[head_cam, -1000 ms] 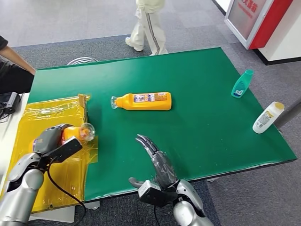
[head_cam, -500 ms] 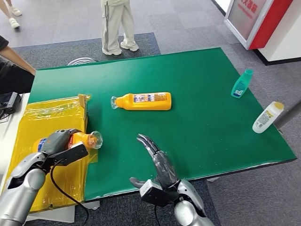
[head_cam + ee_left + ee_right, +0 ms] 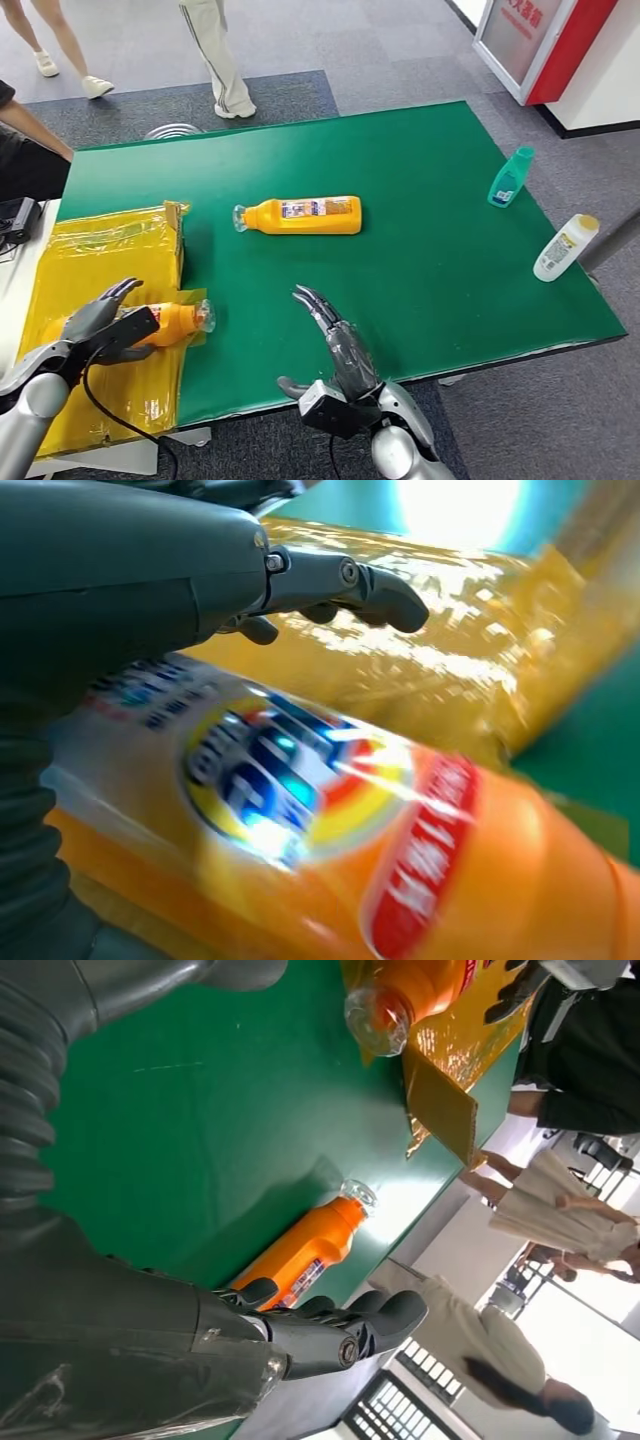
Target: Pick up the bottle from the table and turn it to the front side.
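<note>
Orange bottle (image 3: 175,322) lies on its side on the yellow wrapped box (image 3: 106,262) at the left of the worktop (image 3: 423,250), its clear cap end toward the green surface, near the box's edge. Glossy plastic body; the left wrist view shows a round blue-and-yellow logo and a red label strip facing up, both blurred. Left robot hand (image 3: 106,322) sits at the bottle's base end with fingers spread, upper fingers raised off the bottle; whether the palm touches it cannot be told. The hand grips nothing.

Right robot hand (image 3: 336,345) hovers over the worktop's near edge, dark fingers extended and slightly curled, apart, holding nothing. Silver forearm below it.

Second orange bottle (image 3: 298,215) lies on its side mid-worktop, clear cap pointing left, long label facing up, well apart from both hands.

Worktop is a flat matte green sheet. The box is covered in shiny crinkled yellow film, with a brown cardboard flap (image 3: 176,222) standing at its corner.

Far right: a teal bottle (image 3: 509,178) standing upright, and a white bottle (image 3: 560,247) with a yellow cap at the worktop's edge.

Grey carpet floor around. A person's legs (image 3: 215,50) beyond the worktop; a dark-sleeved arm (image 3: 26,135) at left.
</note>
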`<state>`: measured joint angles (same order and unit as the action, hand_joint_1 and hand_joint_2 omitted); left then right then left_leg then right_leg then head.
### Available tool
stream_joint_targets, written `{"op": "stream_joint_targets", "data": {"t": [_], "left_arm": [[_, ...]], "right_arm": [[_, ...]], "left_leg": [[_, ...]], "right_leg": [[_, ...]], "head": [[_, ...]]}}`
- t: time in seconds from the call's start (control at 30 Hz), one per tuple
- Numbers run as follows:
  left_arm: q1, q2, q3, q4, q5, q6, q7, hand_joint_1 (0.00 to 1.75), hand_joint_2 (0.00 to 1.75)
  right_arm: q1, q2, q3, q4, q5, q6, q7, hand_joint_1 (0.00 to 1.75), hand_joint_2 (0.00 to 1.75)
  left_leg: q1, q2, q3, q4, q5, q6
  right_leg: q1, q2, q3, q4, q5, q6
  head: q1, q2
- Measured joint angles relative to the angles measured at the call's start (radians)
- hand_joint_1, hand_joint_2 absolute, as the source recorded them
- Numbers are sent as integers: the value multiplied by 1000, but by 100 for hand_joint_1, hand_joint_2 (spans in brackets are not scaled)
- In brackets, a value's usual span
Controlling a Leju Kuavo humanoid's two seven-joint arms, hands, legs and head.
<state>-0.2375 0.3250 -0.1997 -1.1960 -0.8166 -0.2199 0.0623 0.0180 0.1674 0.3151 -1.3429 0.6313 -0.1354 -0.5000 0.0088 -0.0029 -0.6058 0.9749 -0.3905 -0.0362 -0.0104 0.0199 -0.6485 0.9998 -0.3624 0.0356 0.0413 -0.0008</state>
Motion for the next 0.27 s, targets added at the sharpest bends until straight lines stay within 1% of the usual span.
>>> {"op": "stream_joint_targets", "data": {"t": [0.07,0.13,0.17,0.23,0.27], "left_arm": [[24,-3,51,-3,55,27,-15,0,0],[56,-10,110,-12,115,58,-55,0,0],[75,-16,141,-20,148,74,-88,0,0],[120,-40,208,-41,250,90,-207,0,0],[132,-48,225,-47,280,93,-243,0,0]], "right_arm": [[0,-1,0,2,-4,-4,0,0,175],[0,-3,0,3,-7,-8,0,0,175],[1,-4,0,4,-8,-11,0,0,175],[2,-7,0,4,-10,-17,-3,0,175],[3,-7,0,4,-10,-18,-4,0,175]], "left_leg": [[0,0,1,0,0,0],[0,0,1,0,0,0],[0,0,1,0,0,0],[0,0,1,0,0,0],[0,0,0,0,0,0]], "right_leg": [[0,0,0,0,0,0],[0,0,0,0,0,0],[0,0,0,0,0,0],[0,0,-1,0,-1,0],[0,0,-1,0,-1,0]], "head": [[0,0],[0,0],[0,0],[0,0],[0,0]]}}
